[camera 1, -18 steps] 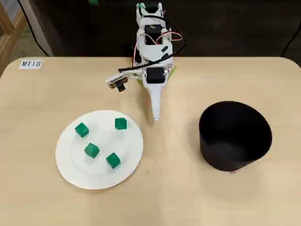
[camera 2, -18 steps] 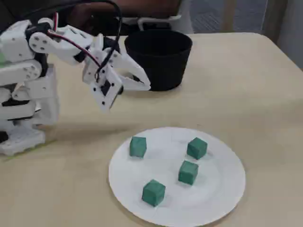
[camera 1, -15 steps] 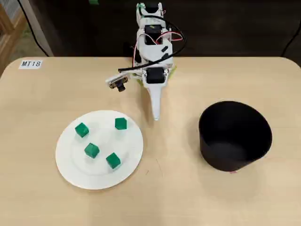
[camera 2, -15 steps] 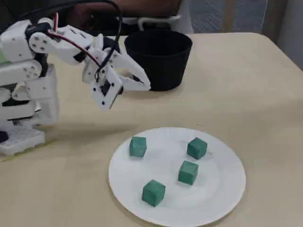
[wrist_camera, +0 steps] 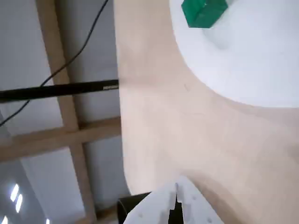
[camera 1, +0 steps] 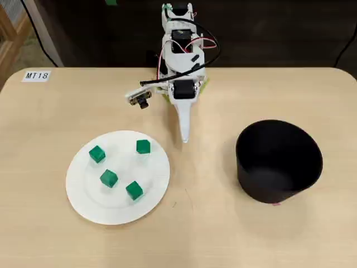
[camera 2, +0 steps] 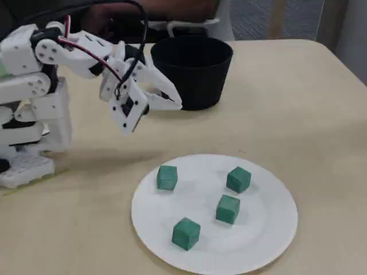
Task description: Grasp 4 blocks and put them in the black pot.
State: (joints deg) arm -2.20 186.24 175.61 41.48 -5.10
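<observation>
Nothing has visibly moved since the earlier frames: arm, plate and blocks sit as they did. The table [camera 1: 268, 234] carries everything. The pot [camera 1: 279, 162] stands upright at the right of the overhead view, well apart from the plate, its visible inside bare. The plate [camera 1: 83, 204] lies at the left, flat on the table. The arm [camera 2: 34, 86] reaches out over the table between plate and pot, and its gripper [camera 2: 175, 102] hangs above bare wood, tips drawn together, holding nothing. All four blocks lie on the plate, apart from one another: block one [camera 1: 97, 154], block two [camera 1: 143, 147], block three [camera 1: 109, 178], block four [camera 1: 134, 190].
</observation>
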